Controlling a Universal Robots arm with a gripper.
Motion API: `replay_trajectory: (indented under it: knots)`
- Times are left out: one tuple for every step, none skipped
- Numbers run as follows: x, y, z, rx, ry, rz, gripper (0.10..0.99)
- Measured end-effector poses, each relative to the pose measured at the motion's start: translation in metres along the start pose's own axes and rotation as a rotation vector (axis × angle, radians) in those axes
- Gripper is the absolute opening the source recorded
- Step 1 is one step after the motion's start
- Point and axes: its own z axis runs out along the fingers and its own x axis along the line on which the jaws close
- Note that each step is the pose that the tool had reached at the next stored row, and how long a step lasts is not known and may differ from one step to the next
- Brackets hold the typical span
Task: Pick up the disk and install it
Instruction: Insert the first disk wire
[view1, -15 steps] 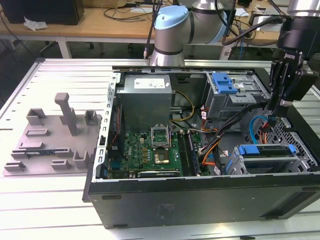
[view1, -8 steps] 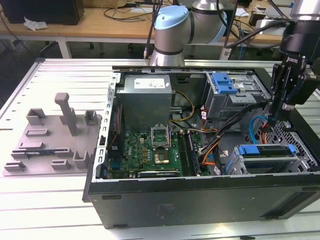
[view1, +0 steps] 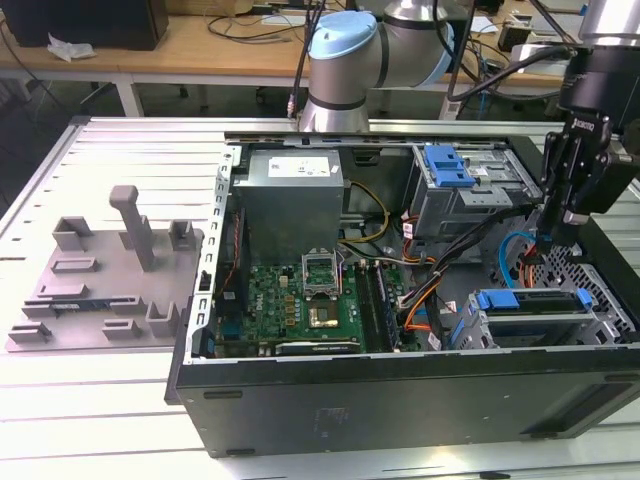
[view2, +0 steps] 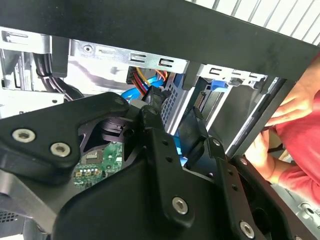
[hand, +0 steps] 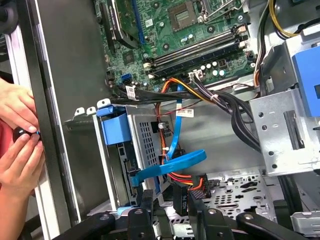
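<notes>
The arm (view1: 340, 75) hangs its tool (view1: 553, 240) pointing down at the exterior view's right, fingers (hand: 146, 202) apart.

The motherboard (view1: 310, 300) is green, inside a black case (view1: 400, 400). A cable (hand: 175, 162) is bright blue, the wires (hand: 182, 176) orange, and the fixture (view1: 100, 290) plain grey.

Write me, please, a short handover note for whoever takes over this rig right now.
Claw: level with the computer case's top rim, beside the drive cage.
Disk: in the cage, blue frame showing.
Done: disk appears slotted in.
Left: cannot tell if it is fully seated or cabled; a blue cable loops beside the cage.
Caution: a person's hands are just outside the case wall.
</notes>
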Motion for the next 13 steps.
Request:
replay_trajectory:
  knots:
    - [-0.0003,0.0001,0.0003,0.0,0.0001,0.0,0.412]
    - [-0.0006,0.0005,0.0004,0.0,-0.0001,0.0,0.412]
    - [-0.0009,0.0014,0.0002,0.0,0.0,0.0,0.412]
    - [-0.0014,0.0028,0.0,0.0,0.0001,0.0,0.412]
    - [-0.0019,0.0039,-0.0002,0.0,-0.0001,0.0,0.392]
    - [-0.0025,0.0047,-0.0004,0.0,-0.0001,0.0,0.392]
    - [-0.0031,0.005,-0.0007,0.0,0.0,0.0,0.325]
    - [-0.0035,0.0052,-0.0009,0.0,0.0,0.0,0.263]
    - [-0.0037,0.0053,-0.001,0.0,0.0,0.0,0.263]
    - [-0.004,0.0054,-0.0011,0.0,-0.0001,0.0,0.2]
    - [-0.0045,0.0055,-0.0013,0.0,0.0,0.0,0.2]
    - [-0.0056,0.0058,-0.0017,0.0,-0.0001,0.0,0.2]
    - [-0.0066,0.006,-0.0019,0.001,-0.0001,-0.001,0.2]
